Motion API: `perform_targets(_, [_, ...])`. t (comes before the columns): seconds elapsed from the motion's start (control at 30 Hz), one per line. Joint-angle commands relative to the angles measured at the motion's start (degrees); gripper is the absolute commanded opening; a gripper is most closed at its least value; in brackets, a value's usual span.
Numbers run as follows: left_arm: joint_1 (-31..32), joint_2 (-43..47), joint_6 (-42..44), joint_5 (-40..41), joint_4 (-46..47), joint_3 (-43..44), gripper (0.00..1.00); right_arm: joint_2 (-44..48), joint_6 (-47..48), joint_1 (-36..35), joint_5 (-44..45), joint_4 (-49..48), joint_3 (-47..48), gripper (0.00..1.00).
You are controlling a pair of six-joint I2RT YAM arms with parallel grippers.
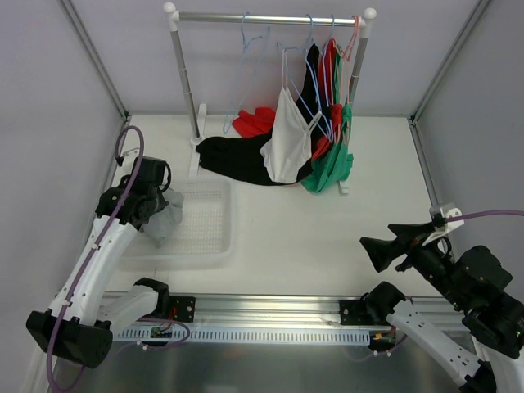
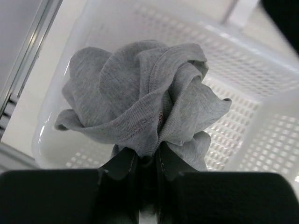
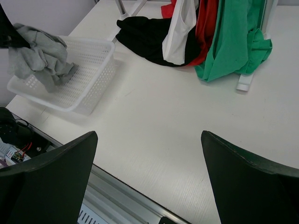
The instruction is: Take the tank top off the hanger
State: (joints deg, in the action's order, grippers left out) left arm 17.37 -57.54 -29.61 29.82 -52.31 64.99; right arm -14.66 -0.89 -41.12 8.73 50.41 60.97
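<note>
At the left of the table (image 1: 327, 237), the left gripper (image 1: 154, 206) has its jaws pressed nearly together on a bunched grey tank top (image 1: 169, 216), which hangs off any hanger and just above the left end of a white perforated basket (image 1: 226, 221). From the left wrist, the black fingers (image 2: 122, 164) pinch the cloth at its lower folds, and the grey tank top (image 2: 140, 107) blooms out above them in a crumpled rosette over the basket's mesh floor and walls (image 2: 275, 140). Further back and toward the middle, a metal clothes rack (image 1: 270, 17) stands against the rear wall. A bare pale blue hanger (image 1: 246, 37) dangles at the left of its rail. Below it a black garment (image 1: 233, 157) lies spread on the table beside the rack's foot, with a red garment (image 1: 255, 121) just behind it. To the right of these a white top (image 1: 288, 139) hangs from a hanger, overlapping the black cloth, and beside it hang a red top (image 1: 329, 82) and a green top (image 1: 332, 168) crowded at the rail's right end. At the far right, the right gripper (image 1: 378, 250) hovers over bare tabletop, well apart from the clothes, its jaws spread wide and holding nothing; its own camera looks between the two dark fingers (image 3: 46, 182) toward the basket (image 3: 100, 60) and the grey tank top (image 3: 39, 56) above it.
</note>
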Motion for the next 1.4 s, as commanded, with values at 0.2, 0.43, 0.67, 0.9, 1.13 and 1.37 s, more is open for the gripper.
perform_targets(0.2, [-10.16, -0.03, -4.58, -9.25, 3.80, -7.51, 0.13, -1.17, -0.70, 0.08, -3.37, -4.71, -1.20, 1.00])
perform_targets(0.43, [-10.16, 3.47, -3.01, -11.18, 3.71, -5.06, 0.99, -3.00, 0.09, -0.01, -4.51, -5.76, -1.56, 0.99])
perform_targets(0.67, [-9.98, 11.30, 6.57, -35.15, 4.06, 4.43, 0.99, -16.09, 3.25, 0.08, -1.61, -6.20, 4.32, 1.00])
perform_targets(0.9, [-9.89, 16.40, 15.89, -57.85, 6.78, 5.59, 0.99, -33.23, 7.21, -0.10, 2.85, -6.38, 17.41, 0.94])
perform_targets(1.13, [-9.89, 28.17, 12.73, -58.74, 15.74, -9.41, 0.99, -50.17, 14.94, 0.34, 6.74, -5.85, 32.18, 0.81])
perform_targets(1.37, [-9.89, 31.35, 11.50, -56.19, 22.26, -21.05, 0.99, -68.45, 19.69, 7.01, 1.23, -2.26, 52.12, 0.67])
